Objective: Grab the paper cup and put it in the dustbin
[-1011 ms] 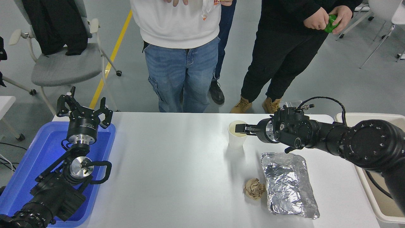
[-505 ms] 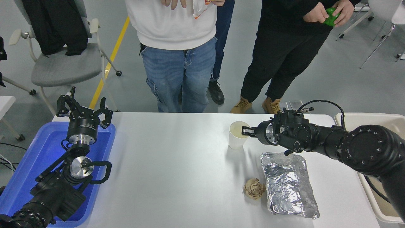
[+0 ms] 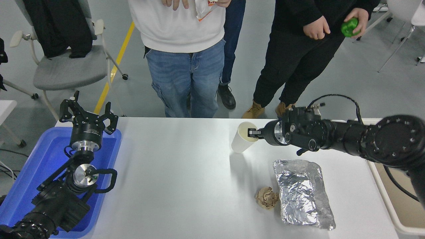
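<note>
The white paper cup (image 3: 241, 141) hangs tilted at the table's far middle right, its mouth turned toward my right gripper and its base swung left. My right gripper (image 3: 253, 133) reaches in from the right and is shut on the cup's rim, one finger inside the mouth. The cup seems lifted a little off the white table (image 3: 179, 179). The beige dustbin (image 3: 396, 212) stands off the table's right edge, partly hidden behind my right arm. My left gripper (image 3: 88, 114) is parked open above the blue tray at the lower left.
A crumpled foil sheet (image 3: 303, 194) and a brown paper ball (image 3: 266, 198) lie near the table's front right. A blue tray (image 3: 30, 176) sits at the left. Three people stand at the far side; one hand holds a green object (image 3: 349, 27). A grey chair (image 3: 66, 66) is at the far left.
My right gripper closed on the cup's rim and moved up and back. The cup went from standing upright to tilted, base swung left. The people shifted a little.
</note>
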Controlling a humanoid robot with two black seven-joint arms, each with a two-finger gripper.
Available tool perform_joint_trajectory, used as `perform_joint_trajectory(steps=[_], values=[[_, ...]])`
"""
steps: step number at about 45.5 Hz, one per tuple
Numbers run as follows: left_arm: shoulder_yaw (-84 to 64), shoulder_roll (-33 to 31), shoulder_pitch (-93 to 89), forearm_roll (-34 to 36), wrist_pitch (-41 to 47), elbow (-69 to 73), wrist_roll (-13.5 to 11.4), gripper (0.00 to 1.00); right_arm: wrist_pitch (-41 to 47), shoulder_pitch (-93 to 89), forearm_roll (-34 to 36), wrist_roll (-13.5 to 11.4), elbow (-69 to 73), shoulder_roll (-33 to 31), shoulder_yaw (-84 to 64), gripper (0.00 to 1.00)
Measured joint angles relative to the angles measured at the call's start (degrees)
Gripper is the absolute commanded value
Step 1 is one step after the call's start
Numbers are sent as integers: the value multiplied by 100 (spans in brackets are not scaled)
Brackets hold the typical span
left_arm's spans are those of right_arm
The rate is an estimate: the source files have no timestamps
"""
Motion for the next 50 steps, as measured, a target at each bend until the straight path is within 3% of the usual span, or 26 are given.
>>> perform_joint_trajectory(steps=[14,24,40,50], values=[[-7,9,13,1,0,0,1,99,1066,2700,-4,-32,1952,-1158,-921,0],[-11,13,15,0,0,1,6,99,1678,3972,27,-34,2568,-1442,-1385,0],[-5,10,10,0,0,1,6,99,1954,4781,-5,-48,3016,-1623,-1733,0],[-1,5,7,-1,0,0,-1,99,1957,4888,-852,-38,2978,-2392,-2226,0]])
